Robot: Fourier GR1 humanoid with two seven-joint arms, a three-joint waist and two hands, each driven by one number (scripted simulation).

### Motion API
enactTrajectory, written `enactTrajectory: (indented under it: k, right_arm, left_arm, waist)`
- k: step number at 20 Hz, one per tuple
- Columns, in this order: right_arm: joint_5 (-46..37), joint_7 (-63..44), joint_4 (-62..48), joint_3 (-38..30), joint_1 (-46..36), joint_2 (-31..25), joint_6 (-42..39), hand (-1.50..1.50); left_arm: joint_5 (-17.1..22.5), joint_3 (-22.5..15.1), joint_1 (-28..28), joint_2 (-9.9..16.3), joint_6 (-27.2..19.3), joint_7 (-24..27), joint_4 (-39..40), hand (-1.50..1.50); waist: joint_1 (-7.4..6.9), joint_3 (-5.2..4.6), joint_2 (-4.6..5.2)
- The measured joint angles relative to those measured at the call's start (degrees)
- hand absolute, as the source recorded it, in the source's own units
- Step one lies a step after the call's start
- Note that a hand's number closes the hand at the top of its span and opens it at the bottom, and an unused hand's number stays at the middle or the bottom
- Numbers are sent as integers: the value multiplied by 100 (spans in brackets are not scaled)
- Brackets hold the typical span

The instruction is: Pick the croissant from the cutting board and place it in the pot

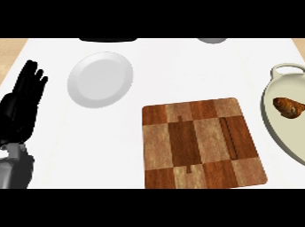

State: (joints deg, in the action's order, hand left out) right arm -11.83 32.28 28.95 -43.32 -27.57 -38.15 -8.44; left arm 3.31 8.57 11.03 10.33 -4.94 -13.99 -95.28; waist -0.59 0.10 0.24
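The glossy brown croissant (290, 107) lay inside the cream, handled pot (281, 133) — beside the chequered wooden cutting board (202, 144). A round white plate (100, 80) sat on the white counter (181, 66); left hand (19, 106) rested open — fingers straight

A single head view looks steeply down on the white counter (181, 66) from close above. The cutting board (201, 144) fills the lower centre, the pot (273, 119) is cut by the right edge, and the left hand (21, 104) enters at lower left.
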Motion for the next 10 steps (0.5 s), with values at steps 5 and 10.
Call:
enactTrajectory:
  k: [5, 10]
  right_arm:
    - [314, 306, -530, -204, 283, -686, -782, -150]
    - [427, 737, -1045, -260, 553, -1174, -1273, -150]
  left_arm:
    - [18, 15, 18, 11, 22, -35, -28, 0]
    - [-19, -30, -1, -60, -1, 19, -23, 0]
  waist:
    - [13, 2, -1]
    - [0, 5, 5]
